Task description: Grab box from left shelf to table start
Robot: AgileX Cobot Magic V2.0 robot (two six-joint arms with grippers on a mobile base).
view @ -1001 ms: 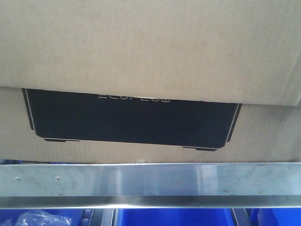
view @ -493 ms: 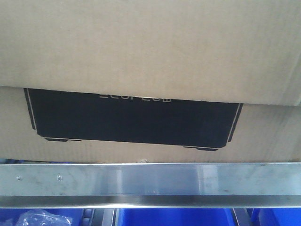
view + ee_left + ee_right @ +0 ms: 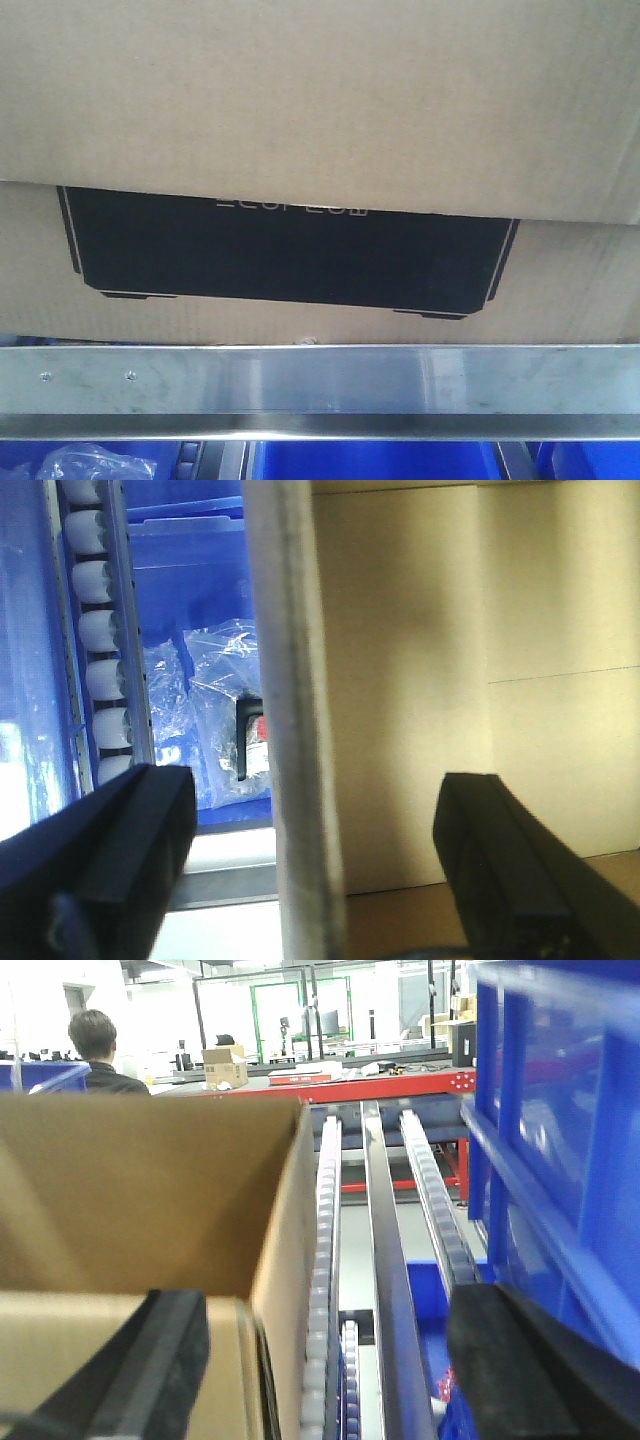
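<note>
Warehouse or factory logistics floor. Right wrist view: roller tracks (image 3: 325, 1290) run up the centre and blue plastic bins (image 3: 560, 1110) stack at the right. A long red steel line frame (image 3: 370, 1082) crosses the upper middle with a small carton (image 3: 225, 1067) on it. Person (image 3: 95, 1045) seen from behind at upper left, with a big, brightly lit open hall beyond. Left wrist view: white rollers (image 3: 95, 630) down the left edge, bagged parts (image 3: 215, 710) in another blue bin (image 3: 180, 540). Front view: large shipping carton (image 3: 320, 100) fills the top, with a brushed metal front rail (image 3: 320, 380) across the bottom.
</note>
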